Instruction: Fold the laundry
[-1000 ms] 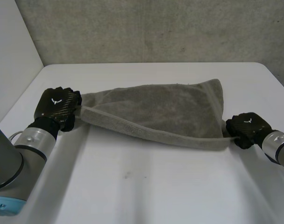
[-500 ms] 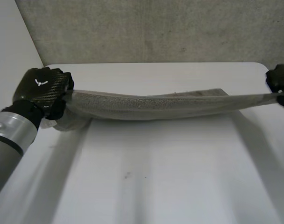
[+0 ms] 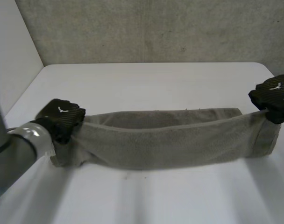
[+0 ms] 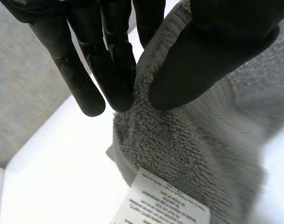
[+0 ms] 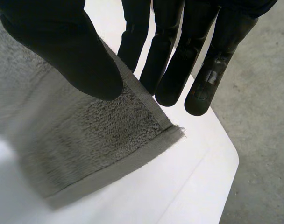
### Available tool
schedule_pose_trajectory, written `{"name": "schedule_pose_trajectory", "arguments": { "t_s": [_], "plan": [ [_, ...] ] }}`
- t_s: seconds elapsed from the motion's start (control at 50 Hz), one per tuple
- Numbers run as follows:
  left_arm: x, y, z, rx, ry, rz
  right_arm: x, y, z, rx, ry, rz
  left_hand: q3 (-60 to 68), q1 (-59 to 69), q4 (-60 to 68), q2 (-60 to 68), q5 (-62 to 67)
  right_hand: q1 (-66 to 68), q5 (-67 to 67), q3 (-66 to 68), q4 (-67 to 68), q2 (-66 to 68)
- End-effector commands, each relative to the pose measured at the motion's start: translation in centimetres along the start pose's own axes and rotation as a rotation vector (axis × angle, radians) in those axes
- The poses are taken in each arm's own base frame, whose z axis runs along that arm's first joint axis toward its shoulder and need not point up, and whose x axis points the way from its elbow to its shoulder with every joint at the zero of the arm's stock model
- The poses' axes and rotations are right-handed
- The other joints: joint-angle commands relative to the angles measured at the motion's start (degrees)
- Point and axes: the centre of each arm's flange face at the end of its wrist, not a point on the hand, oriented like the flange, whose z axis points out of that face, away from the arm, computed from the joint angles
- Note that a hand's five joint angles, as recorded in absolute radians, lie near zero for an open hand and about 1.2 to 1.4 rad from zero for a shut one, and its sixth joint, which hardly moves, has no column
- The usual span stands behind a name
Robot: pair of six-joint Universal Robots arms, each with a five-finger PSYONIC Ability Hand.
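Pinching opposite ends, left hand [image 3: 61,119] and right hand [image 3: 273,96] hold one towel [image 3: 170,141].

White table [image 3: 156,79] against a grey concrete wall [image 3: 156,28], grey floor [image 5: 263,140].

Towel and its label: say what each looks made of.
Towel: grey terry cloth, probably cotton; matte looped pile, with a flat woven band along its hem. Label: thin white fabric or paper-like tape, smooth, printed with small text; which, I cannot tell.
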Motion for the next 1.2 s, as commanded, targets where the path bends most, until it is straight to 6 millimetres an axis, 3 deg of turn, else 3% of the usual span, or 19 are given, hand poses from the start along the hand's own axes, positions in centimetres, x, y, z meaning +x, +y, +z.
{"name": "schedule_pose_trajectory", "arguments": {
  "t_s": [0.02, 0.06, 0.14, 0.2, 0.34, 0.36, 0.38, 0.4, 0.42, 0.44, 0.46, 0.54, 0.62, 0.66, 0.72, 0.76, 0.88, 0.96, 1.2],
  "plan": [
    [0.4, 1.7, 5.8, -0.011, 0.007, -0.006, -2.3, 0.5, 6.6, 0.035, 0.017, -0.051, 10.3, 12.4, 10.2, 10.5, 11.0, 24.0, 13.3, 12.0, 11.7, 12.6],
    [0.2, 1.9, 8.4, 0.013, -0.008, -0.003, -2.6, 0.8, 7.9, 0.050, 0.033, -0.059, 10.3, 12.4, 10.2, 10.5, 11.0, 24.0, 13.3, 12.0, 11.7, 12.6],
    [-0.4, 1.3, 10.7, 0.074, -0.044, 0.005, -3.1, 1.7, 12.1, 0.082, 0.128, -0.067, 10.3, 12.4, 10.2, 10.5, 11.0, 24.0, 13.3, 12.0, 11.7, 12.6],
    [-1.1, 0.8, 13.0, 0.141, -0.091, 0.021, -3.1, 1.4, 13.9, 0.098, 0.230, -0.069, 10.3, 12.4, 10.2, 10.5, 11.0, 24.0, 13.3, 12.0, 11.7, 12.6],
    [-1.3, 0.1, 16.8, 0.214, -0.123, 0.034, -3.4, 1.6, 16.1, 0.152, 0.312, -0.080, 10.3, 12.4, 10.2, 10.5, 11.0, 24.0, 13.3, 12.0, 11.7, 12.6],
    [-1.3, 0.1, 16.8, 0.214, -0.123, 0.034, -3.9, 1.4, 16.4, 0.175, 0.308, -0.084, 10.3, 12.4, 10.2, 10.5, 11.0, 14.1, 3.4, 2.1, 1.8, 2.7],
    [-1.2, 0.1, 17.1, 0.218, -0.124, 0.035, -3.9, 1.4, 16.4, 0.176, 0.308, -0.084, -0.7, 1.4, -0.7, -0.5, 0.0, 14.0, 3.3, 2.0, 1.7, 2.6],
    [-1.2, 0.1, 17.1, 0.218, -0.124, 0.035, -4.5, 1.0, 16.5, 0.203, 0.300, -0.093, -0.8, 1.3, -0.8, -0.6, -0.1, -25.7, -36.3, -37.7, -38.0, -37.1],
    [-1.0, 0.3, 17.2, 0.212, -0.122, 0.035, -4.9, 0.8, 16.7, 0.221, 0.303, -0.094, -38.9, -36.8, -39.0, -38.7, -38.2, -46.0, -56.7, -58.0, -58.3, -57.4],
    [-0.8, 0.3, 17.1, 0.212, -0.119, 0.035, -4.9, 0.8, 16.7, 0.221, 0.303, -0.094, -59.7, -57.6, -59.8, -59.5, -59.0, -46.0, -56.7, -58.0, -58.3, -57.4],
    [-0.7, 0.3, 17.1, 0.212, -0.119, 0.035, -4.8, 0.6, 16.8, 0.236, 0.308, -0.094, -59.7, -57.6, -59.8, -59.5, -59.0, -46.0, -56.7, -58.0, -58.3, -57.4],
    [0.3, -0.3, 16.3, 0.218, -0.101, 0.043, -4.5, 0.2, 16.3, 0.248, 0.314, -0.080, -59.7, -57.6, -59.8, -59.5, -59.0, -46.0, -56.7, -58.0, -58.3, -57.4],
    [0.0, -1.4, 14.9, 0.232, -0.107, 0.040, -3.1, -1.2, 14.3, 0.275, 0.320, -0.007, -59.7, -57.6, -59.8, -59.5, -59.0, -46.0, -56.7, -58.0, -58.3, -57.4],
    [-0.2, -2.2, 12.8, 0.236, -0.106, 0.035, -2.8, -1.7, 13.3, 0.287, 0.316, 0.039, -59.7, -57.6, -59.8, -59.5, -59.0, -46.0, -56.7, -58.0, -58.3, -57.4],
    [-0.3, -2.6, 11.6, 0.237, -0.105, 0.034, -2.5, -2.3, 11.4, 0.293, 0.271, 0.121, -59.7, -57.6, -59.8, -59.5, -59.0, -46.0, -56.7, -58.0, -58.3, -57.4],
    [-0.1, -3.0, 9.2, 0.240, -0.096, 0.032, -2.4, -1.9, 10.5, 0.269, 0.227, 0.151, -59.7, -57.6, -59.8, -59.5, -59.0, -46.0, -56.7, -58.0, -58.3, -57.4],
    [0.4, -3.3, 5.0, 0.267, -0.093, 0.019, -1.8, 0.5, 6.7, 0.097, 0.063, 0.242, -59.7, -57.6, -59.8, -59.5, -59.0, -46.0, -56.7, -58.0, -58.3, -57.4],
    [0.9, -2.7, 4.0, 0.277, -0.091, -0.017, -2.1, 3.0, 5.3, -0.048, -0.025, 0.324, -59.7, -57.6, -59.8, -59.5, -59.0, -46.0, -56.7, -58.0, -58.3, -57.4],
    [1.5, -0.6, 3.0, 0.323, -0.100, -0.170, -2.6, 8.6, 5.6, -0.138, 0.002, 0.395, -59.7, -57.6, -59.8, -59.5, -59.0, -37.7, -48.4, -49.7, -50.0, -49.1]
  ]
}}
